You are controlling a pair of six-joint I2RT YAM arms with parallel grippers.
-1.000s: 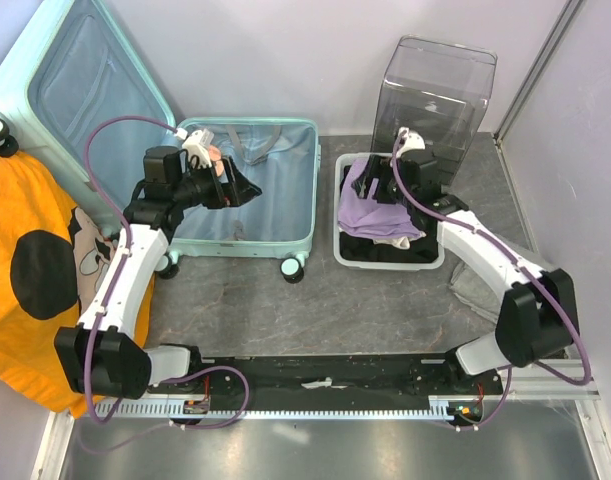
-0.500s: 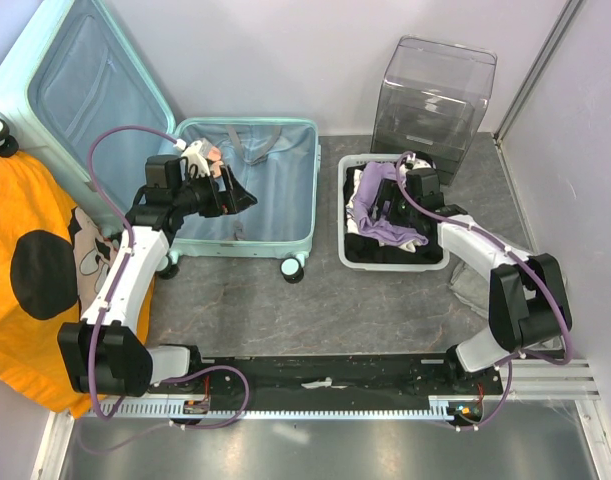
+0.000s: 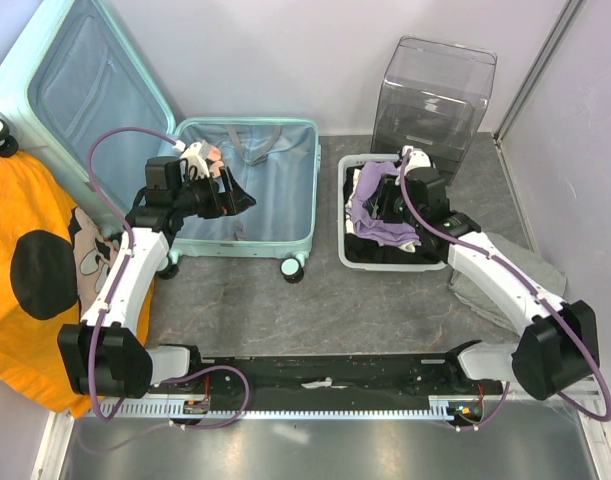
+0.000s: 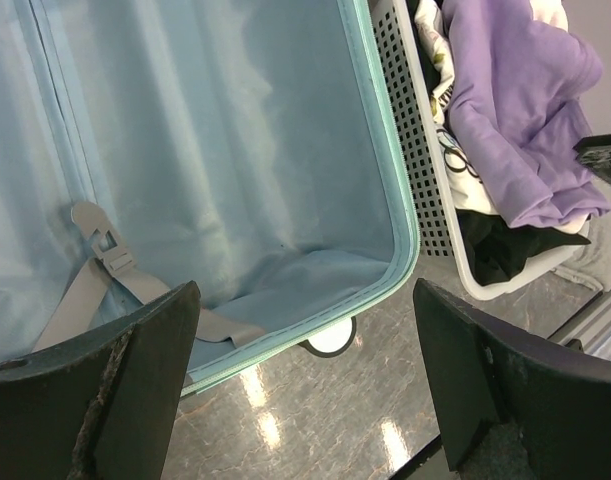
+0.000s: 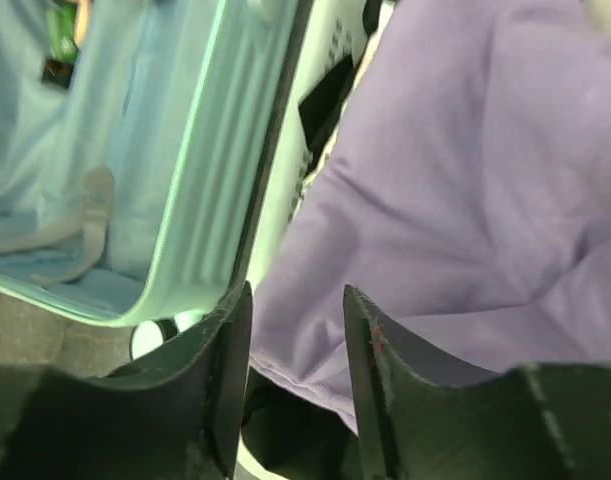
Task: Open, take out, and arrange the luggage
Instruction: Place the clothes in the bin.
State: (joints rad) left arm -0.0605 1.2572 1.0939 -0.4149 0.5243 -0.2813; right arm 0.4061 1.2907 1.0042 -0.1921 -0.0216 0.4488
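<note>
The mint luggage [image 3: 285, 215] lies open on the bench [image 3: 315, 300], its lid raised. Over its blue lining the left gripper [image 4: 305, 300] hovers, spread wide and empty. Just right of the luggage, the right gripper [image 5: 295, 295] is narrowed over a purple garment [image 5: 465, 180] in the white mesh basket [image 4: 415, 130]. I cannot tell whether it grips.
</note>
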